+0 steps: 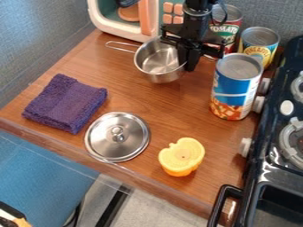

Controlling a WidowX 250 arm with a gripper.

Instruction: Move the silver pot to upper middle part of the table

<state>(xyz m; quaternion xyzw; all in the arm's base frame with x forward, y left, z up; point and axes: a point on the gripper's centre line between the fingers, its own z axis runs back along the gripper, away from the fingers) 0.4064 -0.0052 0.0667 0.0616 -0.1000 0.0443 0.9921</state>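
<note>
Silver pot [155, 74] is held at the upper middle part of the wooden table [148, 102], open side up, its wire handle pointing left near the toy microwave [106, 20]. The black gripper [188, 67] hangs down at its right rim; it is closed on the pot. Nearer the front edge lie the steel lid [106, 142] and folded purple towel [66, 104].
</note>
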